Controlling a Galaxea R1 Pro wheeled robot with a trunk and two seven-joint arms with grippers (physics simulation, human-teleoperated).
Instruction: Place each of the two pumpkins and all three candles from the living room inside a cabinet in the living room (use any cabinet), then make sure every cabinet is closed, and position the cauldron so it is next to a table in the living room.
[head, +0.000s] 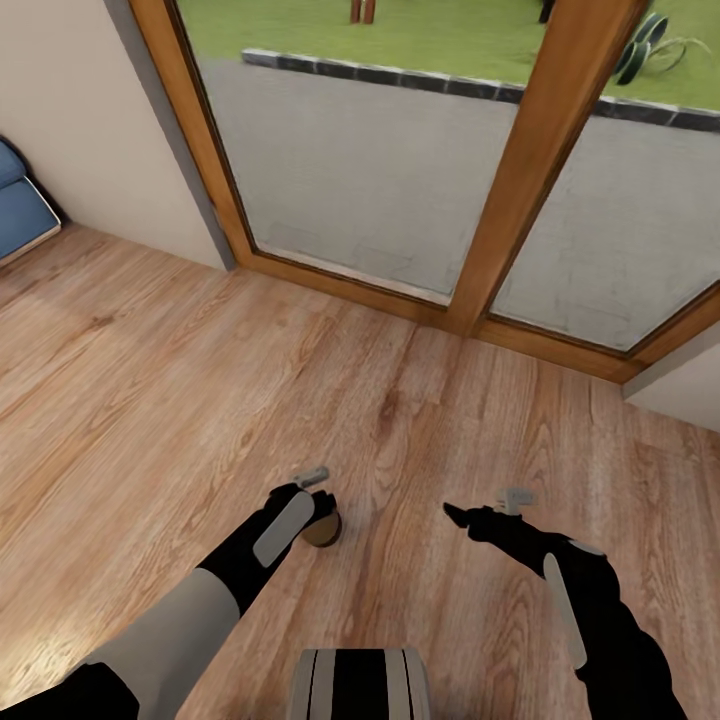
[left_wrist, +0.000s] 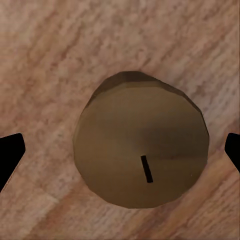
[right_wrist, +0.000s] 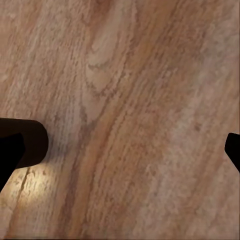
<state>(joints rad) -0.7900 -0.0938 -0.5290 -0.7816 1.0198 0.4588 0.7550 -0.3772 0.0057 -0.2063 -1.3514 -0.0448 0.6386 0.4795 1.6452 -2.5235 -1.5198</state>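
Observation:
A short beige-brown candle (head: 324, 529) stands upright on the wooden floor, just under my left gripper (head: 320, 508). The left wrist view looks straight down on the candle (left_wrist: 141, 145), its dark wick on top. The left gripper (left_wrist: 121, 155) is open, with one black fingertip on each side of the candle and a gap to both. My right gripper (head: 462, 518) hovers over bare floor to the candle's right. It is open (right_wrist: 127, 147), and only floorboards show between its fingers.
A large glass door with a wooden frame (head: 520, 180) runs across the far side, with a paved yard and lawn beyond it. A beige wall (head: 90, 130) and a blue cushion (head: 20, 205) are at the far left. Wooden floor (head: 150, 400) lies all around.

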